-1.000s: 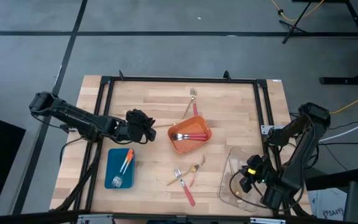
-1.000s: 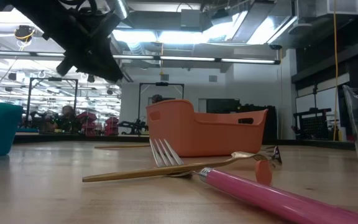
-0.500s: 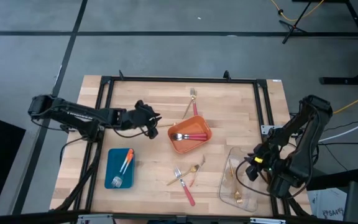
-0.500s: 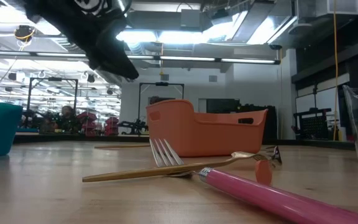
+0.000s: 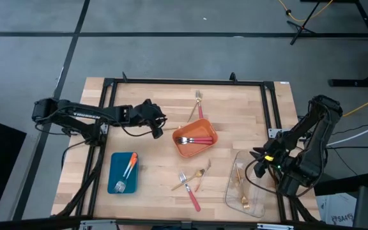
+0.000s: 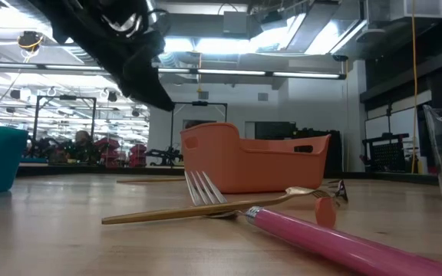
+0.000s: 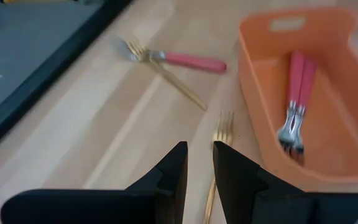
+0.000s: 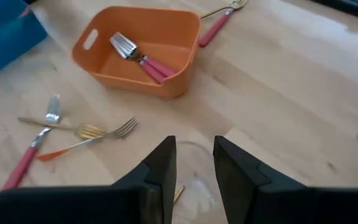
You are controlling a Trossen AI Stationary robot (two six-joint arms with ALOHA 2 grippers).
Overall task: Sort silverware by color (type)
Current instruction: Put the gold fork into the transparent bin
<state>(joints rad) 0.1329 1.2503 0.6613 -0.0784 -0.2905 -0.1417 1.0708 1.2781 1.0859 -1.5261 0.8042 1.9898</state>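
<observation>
Wood counter [image 5: 152,169] carries: orange tray [image 5: 195,139] centre, blue tray [image 5: 122,172] left, clear tray [image 5: 246,190] right; loose forks [image 5: 190,182] near front, two [image 5: 198,104] at back.

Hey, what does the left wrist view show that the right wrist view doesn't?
Only the left wrist view shows the gold fork lying on the table beside the orange tray, just ahead of the left end effector. Only the right wrist view shows the blue tray, the cluster of loose forks and the right end effector. Both show the orange tray holding pink-handled forks, plus the crossed pink-handled and gold forks beyond it.
</observation>
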